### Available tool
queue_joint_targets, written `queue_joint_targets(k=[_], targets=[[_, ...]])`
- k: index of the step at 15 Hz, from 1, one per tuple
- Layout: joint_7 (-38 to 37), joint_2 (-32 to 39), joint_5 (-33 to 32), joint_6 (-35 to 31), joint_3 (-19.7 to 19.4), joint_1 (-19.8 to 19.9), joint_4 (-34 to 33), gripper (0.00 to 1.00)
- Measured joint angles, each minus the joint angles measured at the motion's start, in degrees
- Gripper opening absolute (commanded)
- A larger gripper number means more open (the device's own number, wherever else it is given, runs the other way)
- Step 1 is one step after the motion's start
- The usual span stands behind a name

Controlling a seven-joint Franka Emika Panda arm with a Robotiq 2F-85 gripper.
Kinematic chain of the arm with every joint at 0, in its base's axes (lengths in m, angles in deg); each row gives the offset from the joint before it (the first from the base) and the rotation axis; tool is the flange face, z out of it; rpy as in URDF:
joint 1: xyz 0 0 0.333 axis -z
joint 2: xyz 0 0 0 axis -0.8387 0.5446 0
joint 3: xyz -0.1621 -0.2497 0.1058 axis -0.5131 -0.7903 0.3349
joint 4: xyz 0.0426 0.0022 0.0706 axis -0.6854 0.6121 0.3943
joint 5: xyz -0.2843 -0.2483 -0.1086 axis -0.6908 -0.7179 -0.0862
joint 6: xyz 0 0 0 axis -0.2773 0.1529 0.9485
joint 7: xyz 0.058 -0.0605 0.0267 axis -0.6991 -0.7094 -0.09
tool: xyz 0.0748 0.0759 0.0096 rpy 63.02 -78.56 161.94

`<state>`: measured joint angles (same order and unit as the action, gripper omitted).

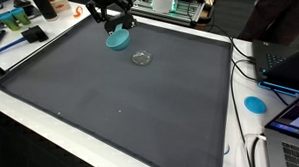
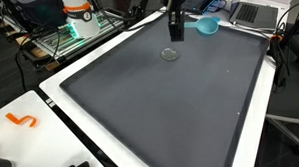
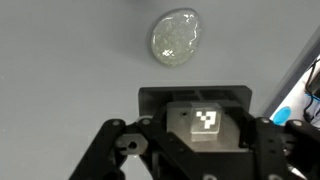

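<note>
Dark grey mat point(image 1: 111, 115) on a white table. The black Robotiq gripper point(image 2: 176, 36) hangs above the mat near the edge on the arm's side and holds a teal bowl by its handle.
- Fingers: partly closed on the bowl's handle. Exterior views show the bowl at the gripper; wrist view shows linkages, mat and disc. Bowl held.
- 1 small clear glossy round disc point(image 3: 177, 38) lies flat on the mat, just ahead of the gripper.
- 1 teal plastic bowl point(image 1: 118, 40) hangs from the gripper near the disc, not touching it.

Judgement: this looks like carrying the bowl above the mat. To do it well:
- Keep the bowl's handle firmly between the fingers.
- Move smoothly and keep the bowl off the disc.
- Watch the height over the mat, since the disc is low and its clear rim is hard to read.
</note>
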<state>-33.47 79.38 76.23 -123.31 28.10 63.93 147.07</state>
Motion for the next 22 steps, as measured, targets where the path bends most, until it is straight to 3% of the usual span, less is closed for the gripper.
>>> queue_joint_targets(k=[10, 22], targets=[[17.41, -2.13, 8.46, 0.19, -4.23, 1.53, 8.00, 0.31], [21.02, -7.33, 8.77, -0.11, -5.97, 1.15, 15.97, 0.31]])
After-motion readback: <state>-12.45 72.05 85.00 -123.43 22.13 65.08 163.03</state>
